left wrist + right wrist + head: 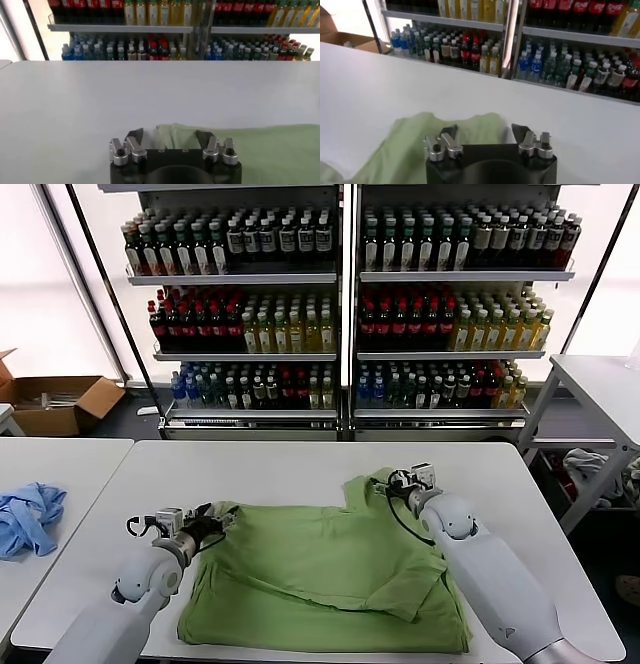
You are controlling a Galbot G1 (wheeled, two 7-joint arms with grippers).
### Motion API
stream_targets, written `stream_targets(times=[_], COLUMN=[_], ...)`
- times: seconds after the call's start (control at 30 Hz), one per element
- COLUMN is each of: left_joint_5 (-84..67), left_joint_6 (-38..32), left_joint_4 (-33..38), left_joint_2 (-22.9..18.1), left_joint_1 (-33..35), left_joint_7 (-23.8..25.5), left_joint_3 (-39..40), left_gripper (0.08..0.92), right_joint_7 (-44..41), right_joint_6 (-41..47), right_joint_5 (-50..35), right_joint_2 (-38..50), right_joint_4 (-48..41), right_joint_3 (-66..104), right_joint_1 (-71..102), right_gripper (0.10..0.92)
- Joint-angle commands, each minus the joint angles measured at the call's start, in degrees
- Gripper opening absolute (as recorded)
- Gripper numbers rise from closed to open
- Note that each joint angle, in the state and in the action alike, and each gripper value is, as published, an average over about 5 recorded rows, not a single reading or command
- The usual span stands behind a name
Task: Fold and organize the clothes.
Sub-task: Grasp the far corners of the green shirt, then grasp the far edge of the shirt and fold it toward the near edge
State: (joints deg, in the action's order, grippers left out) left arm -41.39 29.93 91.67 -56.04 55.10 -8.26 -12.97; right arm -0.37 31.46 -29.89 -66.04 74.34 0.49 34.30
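The clothes, a light green polo shirt (320, 564), lie partly folded on the white table (270, 464), with one layer turned over at the right. My left gripper (215, 519) sits low at the shirt's left edge. Its fingers stand apart, and the fabric's edge (260, 150) lies just ahead of and between them in the left wrist view, around the left gripper (170, 134). My right gripper (397, 481) is at the shirt's far right corner. It is open too, with a bump of green cloth (405, 145) reaching between the fingers of the right gripper (487, 129).
A light blue garment (28, 519) lies bunched on the neighbouring table to the left. Shelves of bottles (340, 284) stand behind the table. A cardboard box (60, 399) sits on the floor at the back left. Another table (600, 384) stands to the right.
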Motion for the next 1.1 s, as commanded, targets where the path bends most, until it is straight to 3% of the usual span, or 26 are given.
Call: stream_targets(times=[0.03,0.4,0.63,1.1], left_joint_5=[0.1,2.1,1.7,4.7], left_joint_6=[-0.4,-2.3,-6.4,-11.7], left_joint_4=[-0.8,1.9,6.5,18.3], left_joint_2=[-0.2,0.5,1.4,4.2], left_joint_1=[0.5,1.9,2.9,12.4], left_joint_7=[1.0,3.2,2.9,0.3], left_joint_3=[0.2,0.1,-1.1,-5.4], left_gripper=[0.598,0.286,0.1,0.085], right_joint_7=[-1.3,-1.6,-0.9,1.4], right_joint_6=[-0.2,-1.0,-2.5,-4.7], right_joint_5=[1.1,2.0,1.1,-2.9], right_joint_2=[-0.1,0.6,3.2,11.3], right_joint_4=[-0.2,1.9,8.7,27.7], right_joint_3=[0.1,-0.2,0.4,6.6], right_joint_1=[1.7,2.7,3.8,10.9], right_gripper=[0.615,0.303,0.128,0.106])
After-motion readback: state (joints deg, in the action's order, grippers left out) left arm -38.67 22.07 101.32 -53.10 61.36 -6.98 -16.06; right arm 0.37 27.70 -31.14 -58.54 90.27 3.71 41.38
